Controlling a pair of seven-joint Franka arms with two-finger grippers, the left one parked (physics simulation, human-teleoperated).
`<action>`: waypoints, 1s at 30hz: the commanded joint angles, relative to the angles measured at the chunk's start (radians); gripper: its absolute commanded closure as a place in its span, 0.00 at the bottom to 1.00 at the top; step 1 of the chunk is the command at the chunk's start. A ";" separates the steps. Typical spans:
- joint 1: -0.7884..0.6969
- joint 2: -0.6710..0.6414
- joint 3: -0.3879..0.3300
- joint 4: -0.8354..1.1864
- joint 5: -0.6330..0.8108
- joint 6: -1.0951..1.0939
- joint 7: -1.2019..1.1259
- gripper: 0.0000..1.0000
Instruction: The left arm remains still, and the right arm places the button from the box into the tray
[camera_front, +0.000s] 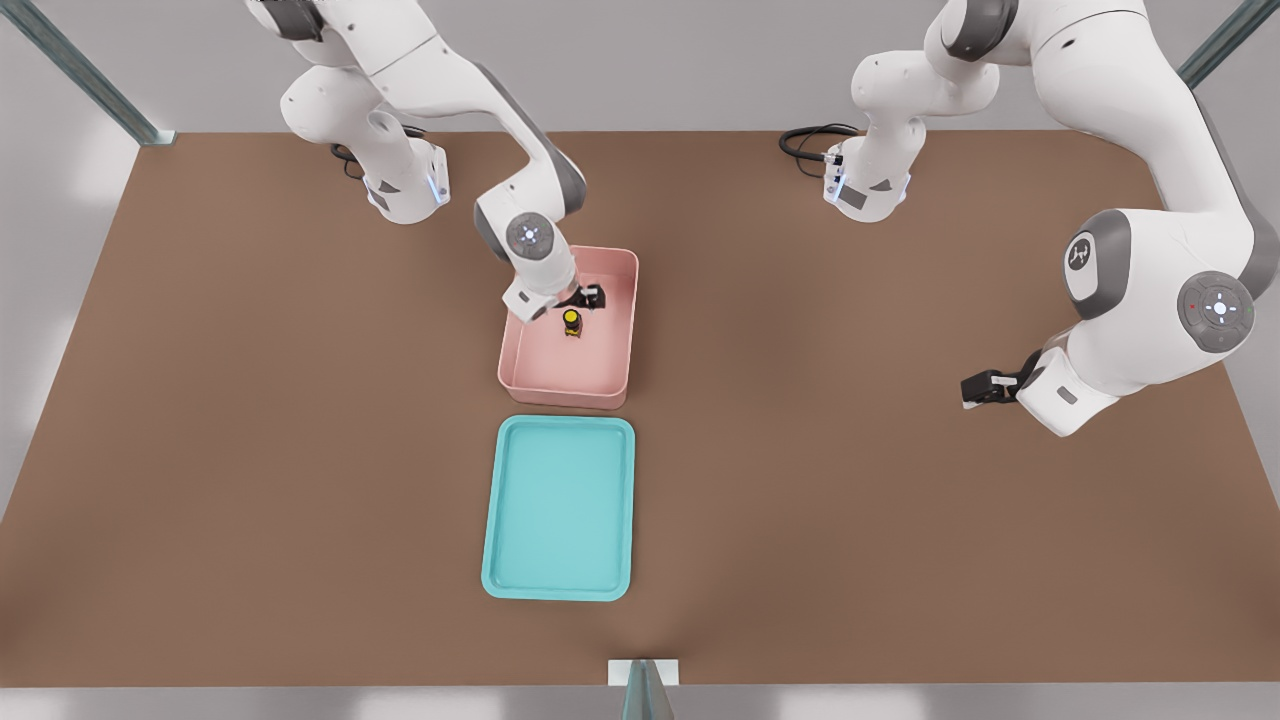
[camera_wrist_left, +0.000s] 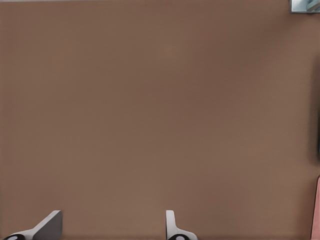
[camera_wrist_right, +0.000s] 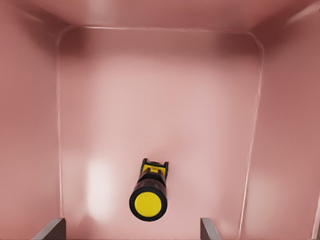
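The button sits on the floor of the box, just beneath and slightly ahead of the tool, which hangs inside the box over its far half in the front view. In the right wrist view the button lies between the two fingertips at the frame's edge, clear of both, so the tool is spread wide and grips nothing. The button has a round yellow cap ringed in black, with a short black body behind it carrying a small yellow patch; it appears tilted, cap turned up toward the wrist camera. The box is pale pink with tall walls and rounded corners, its floor glossy with soft highlights. Just beside the box's near wall, on the brown counter, lies the shallow turquoise tray, its long side in line with the box and close to it but not touching.
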 joint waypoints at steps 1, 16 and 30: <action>0.000 0.013 -0.002 -0.004 0.002 0.091 0.347 0.00; 0.034 0.106 -0.002 -0.007 0.005 0.152 0.347 0.00; 0.032 0.103 -0.003 -0.039 -0.012 0.148 0.347 0.26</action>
